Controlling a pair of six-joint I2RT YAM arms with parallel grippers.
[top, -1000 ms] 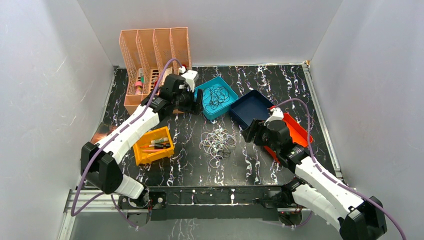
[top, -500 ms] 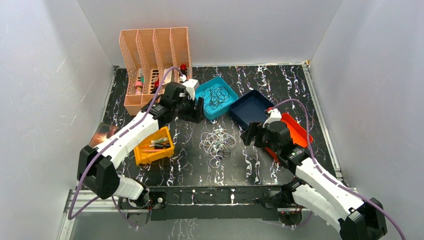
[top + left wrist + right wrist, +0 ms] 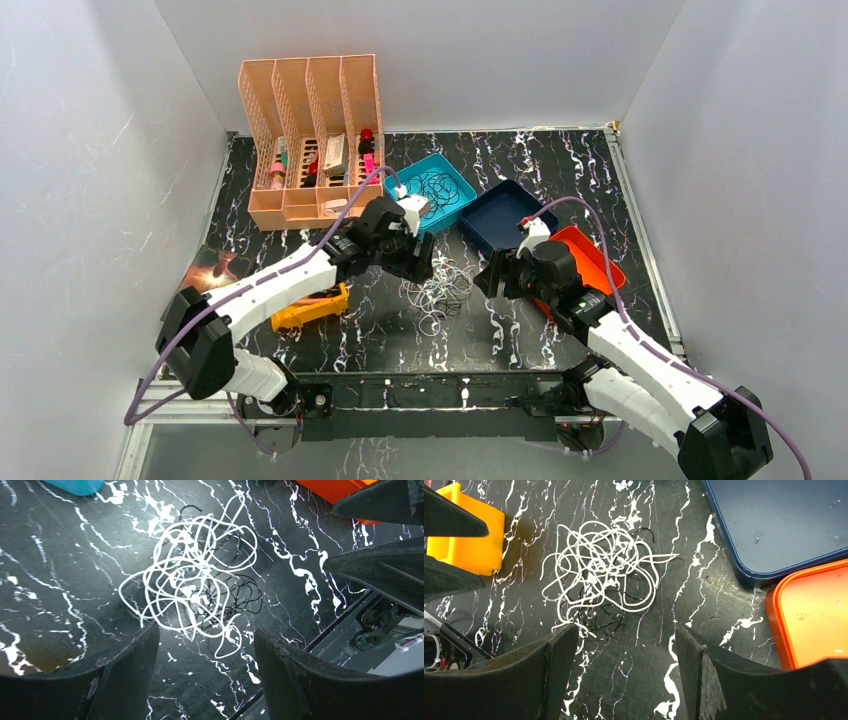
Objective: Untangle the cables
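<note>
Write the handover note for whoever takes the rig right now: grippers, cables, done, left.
Left gripper: open, holding nothing, hovering over the tangle.
Right gripper: open, holding nothing, hovering just right of the tangle.
Cables: a white-and-black tangle lies on the table between the grippers; black loops lie in the teal tray.
Done: only those black loops sit apart from the tangle.
Left: neither gripper is touching the tangle yet; the white wires need separating from the black.
</note>
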